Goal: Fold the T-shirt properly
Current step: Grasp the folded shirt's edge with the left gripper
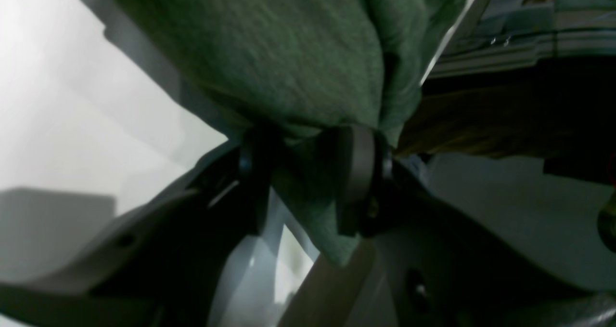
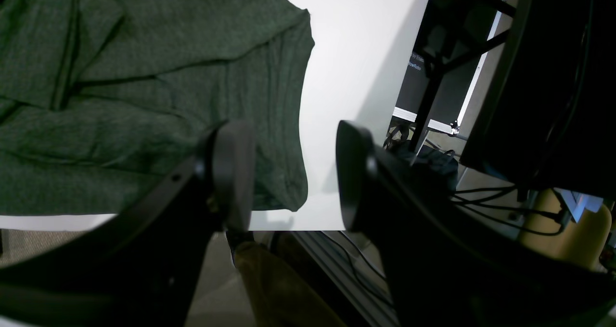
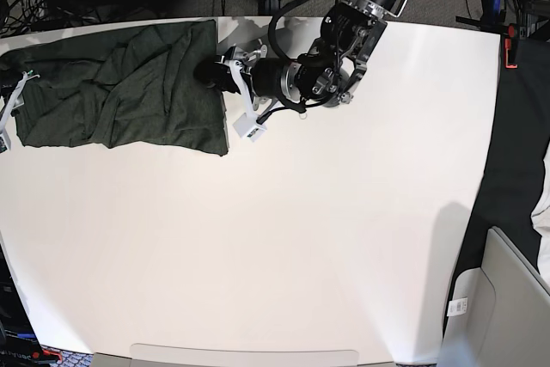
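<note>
The T-shirt is a dark olive-green knit, lying crumpled in a rough rectangle at the far left of the white table. My left gripper reaches in from the back and sits at the shirt's right edge. In the left wrist view the left gripper is part open around a bunched fold of the T-shirt, with cloth hanging between the pads. My right gripper is open above the table's edge. Nothing is between its fingers, and a corner of the T-shirt lies beyond them.
A white camera mount sticks out under the left arm beside the shirt. Past the table's edge stand a black frame and loose cables. A grey case sits off the near right corner.
</note>
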Robot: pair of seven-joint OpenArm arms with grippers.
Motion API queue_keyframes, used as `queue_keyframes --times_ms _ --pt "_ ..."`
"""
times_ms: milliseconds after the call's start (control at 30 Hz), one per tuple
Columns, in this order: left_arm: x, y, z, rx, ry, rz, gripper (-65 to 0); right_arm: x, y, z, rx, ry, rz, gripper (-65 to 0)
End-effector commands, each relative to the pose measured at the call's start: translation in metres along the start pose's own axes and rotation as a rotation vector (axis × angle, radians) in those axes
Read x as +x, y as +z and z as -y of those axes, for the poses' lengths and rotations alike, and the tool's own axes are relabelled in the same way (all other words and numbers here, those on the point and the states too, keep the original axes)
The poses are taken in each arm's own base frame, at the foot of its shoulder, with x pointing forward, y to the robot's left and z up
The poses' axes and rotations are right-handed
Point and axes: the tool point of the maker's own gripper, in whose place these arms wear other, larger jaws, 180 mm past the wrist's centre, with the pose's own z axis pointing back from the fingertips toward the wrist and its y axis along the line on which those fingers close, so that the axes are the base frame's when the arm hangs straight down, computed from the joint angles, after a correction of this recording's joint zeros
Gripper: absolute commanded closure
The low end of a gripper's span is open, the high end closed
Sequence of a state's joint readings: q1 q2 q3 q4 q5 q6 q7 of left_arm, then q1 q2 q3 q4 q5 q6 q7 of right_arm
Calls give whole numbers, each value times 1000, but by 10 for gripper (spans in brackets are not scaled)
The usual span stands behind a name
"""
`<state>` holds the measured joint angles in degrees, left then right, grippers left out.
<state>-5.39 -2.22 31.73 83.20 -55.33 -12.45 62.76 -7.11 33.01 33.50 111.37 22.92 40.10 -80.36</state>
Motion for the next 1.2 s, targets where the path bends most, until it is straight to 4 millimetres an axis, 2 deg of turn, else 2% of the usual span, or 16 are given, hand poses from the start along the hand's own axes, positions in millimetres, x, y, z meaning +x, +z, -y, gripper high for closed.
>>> queue_keyframes --times_ms 0,233,467,567,667,800,1033,1167 --pt "13 -1 9 -32 -18 35 -216 7 8 14 -40 12 23 -250" --pt "9 -10 -10 -5 42 60 -216 7 8 14 -41 11 23 -250" --pt "12 -6 -11 -1 41 74 -216 8 12 23 -63 31 17 -250" --pt "16 4 -10 11 18 93 -244 8 12 23 -63 31 17 -250" --pt "17 19 -19 43 80 144 -278 8 12 23 -62 33 17 -250" --pt "12 32 -33 64 146 168 -289 8 11 22 -60 34 16 -250" --pt "16 35 -26 20 172 186 -320 9 12 23 -62 33 18 -250" --pt "27 36 -18 -19 174 203 -330 8 11 23 -61 34 17 -250"
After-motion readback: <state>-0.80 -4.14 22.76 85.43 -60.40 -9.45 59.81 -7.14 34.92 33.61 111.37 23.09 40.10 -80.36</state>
